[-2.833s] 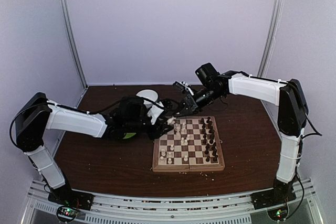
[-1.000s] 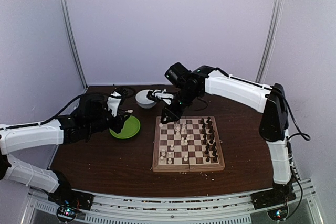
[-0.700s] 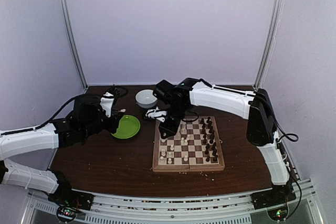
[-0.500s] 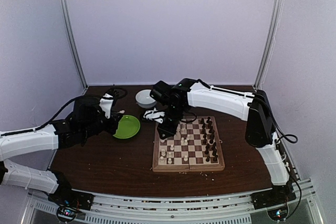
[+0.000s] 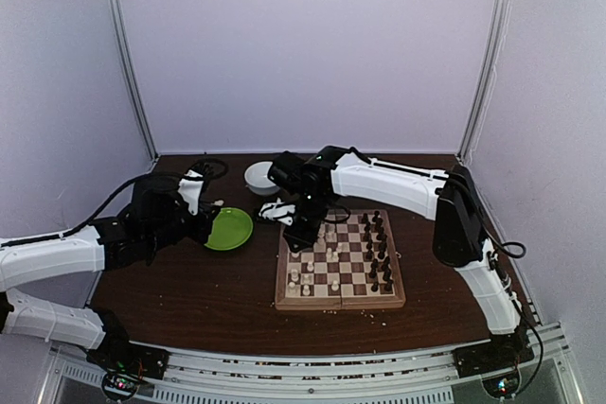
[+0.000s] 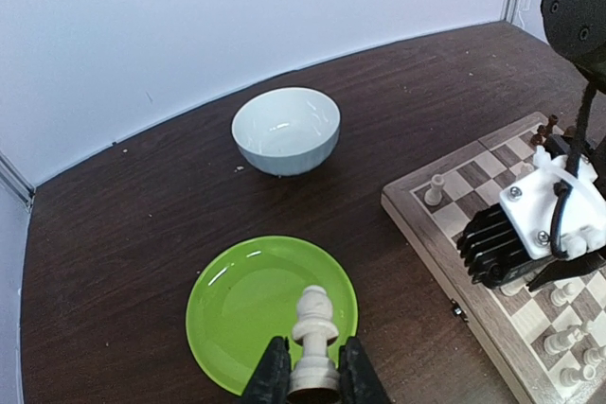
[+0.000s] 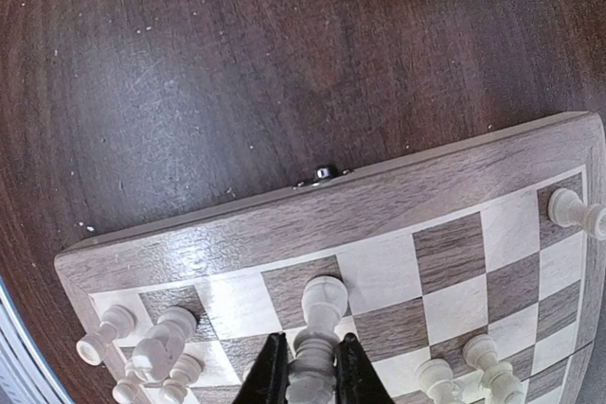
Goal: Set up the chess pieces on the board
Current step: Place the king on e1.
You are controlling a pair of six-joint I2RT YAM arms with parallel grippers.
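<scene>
The left pincer (image 6: 305, 380) is closed on a cream-white chessman (image 6: 313, 326), held tipped well over above the near rim of the green plate (image 6: 232, 309), with the white bowl (image 6: 285, 130) standing beyond it on the dark worktop (image 6: 114, 234). The right pincer (image 7: 305, 374) is clamped on a second white chessman (image 7: 320, 314) over squares near the left edge of the chessboard (image 7: 379, 201), which lies to the right of the plate. Dark pieces (image 5: 377, 253) are ranged along the board's right side and white pieces (image 5: 301, 278) are scattered over its left half
</scene>
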